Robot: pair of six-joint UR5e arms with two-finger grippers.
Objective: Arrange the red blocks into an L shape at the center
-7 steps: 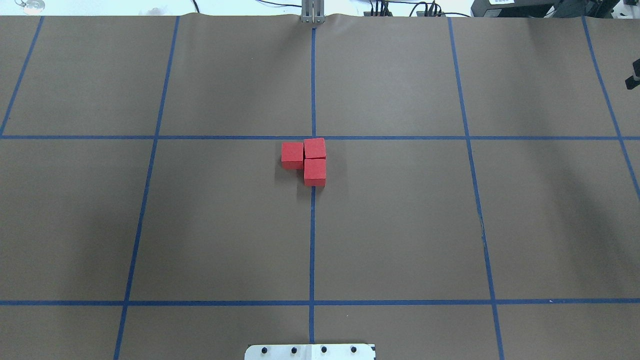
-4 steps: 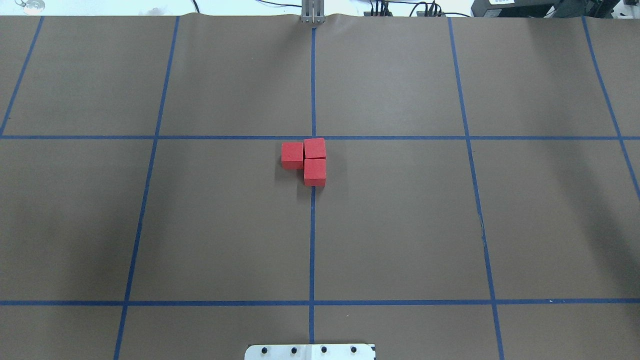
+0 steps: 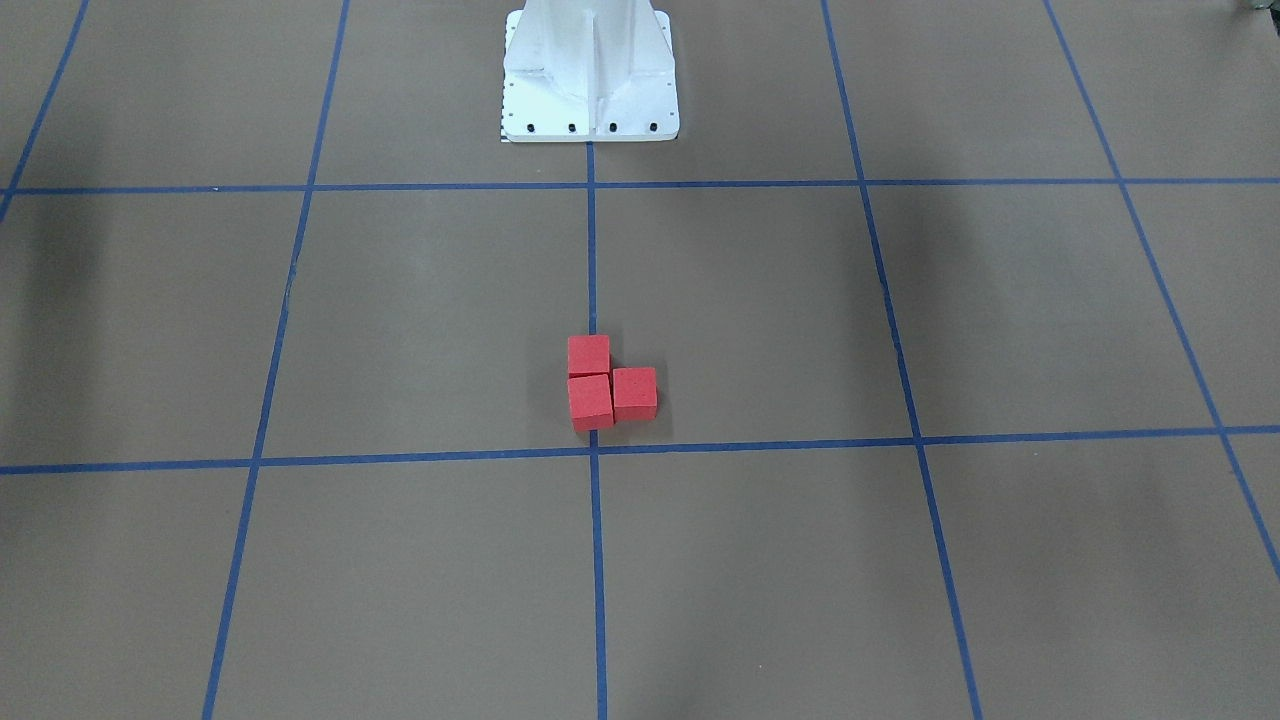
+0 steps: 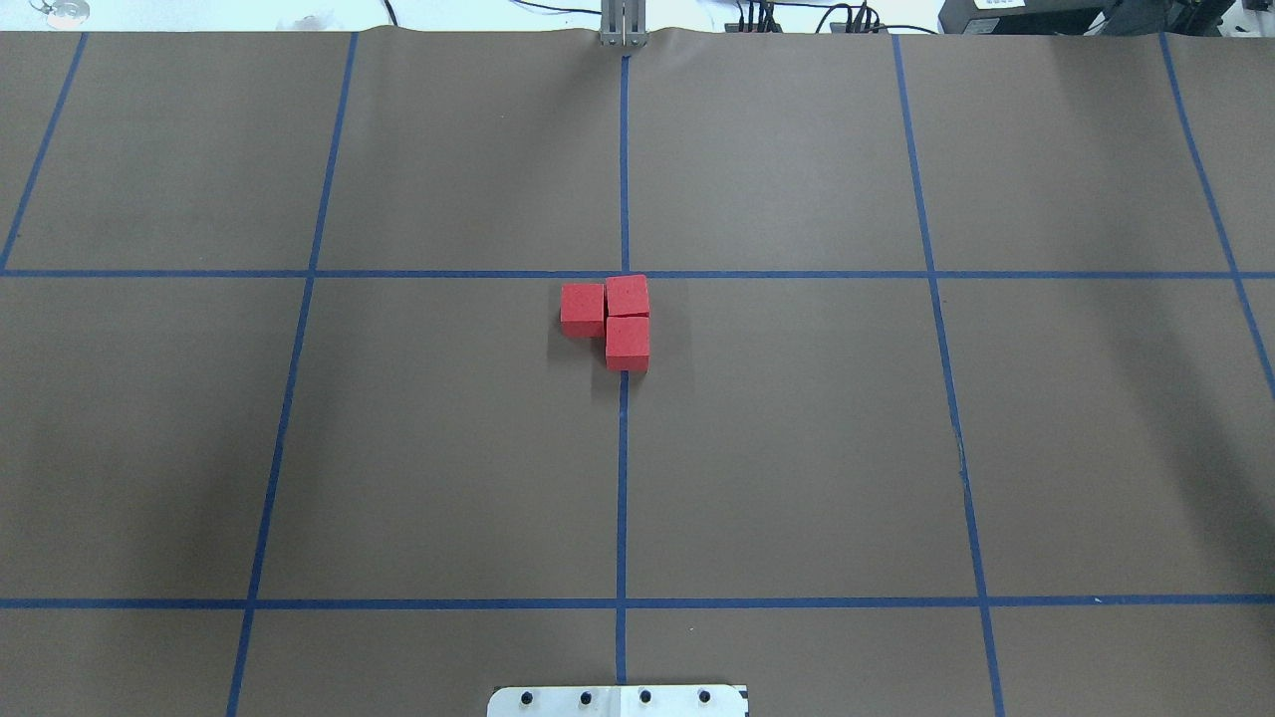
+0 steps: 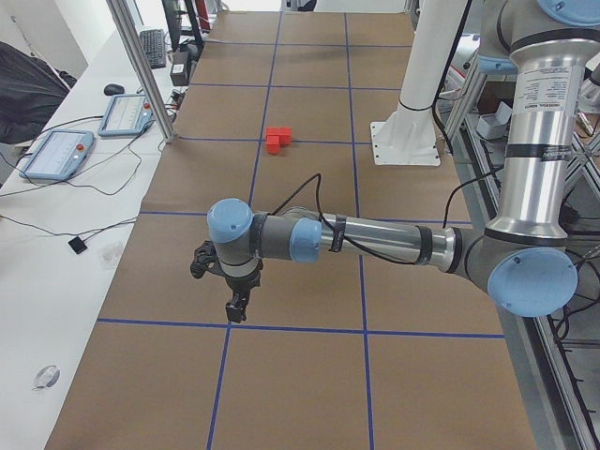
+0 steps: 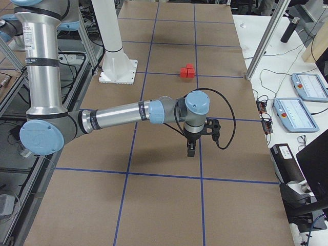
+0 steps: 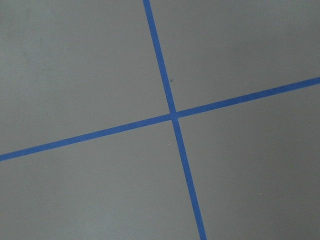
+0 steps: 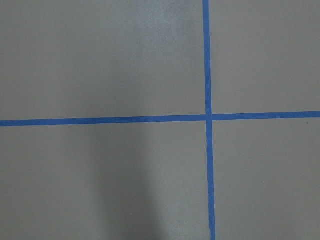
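Table: brown paper [image 4: 797,448] crossed by blue tape lines [image 4: 299,274]
My arms: left arm [image 5: 375,242] and right arm [image 6: 118,115] each stretch out over the paper, well apart from the blocks
My fingers: left gripper [image 5: 236,307] and right gripper [image 6: 190,151] point down; spread or clenched, I cannot tell
Blocks: 3 red blocks [image 4: 627,321] touching in an L, 2 along the middle line, 1 on my left of the far one
Center: crossing [image 3: 594,450] just beyond the far block

A: Any legible text, labels or numbers, all views?
B: None readable. White label on the black box [image 4: 1016,18] beyond the counter's far edge: too small. Screens of the two pendants [image 6: 295,114]: blurred.
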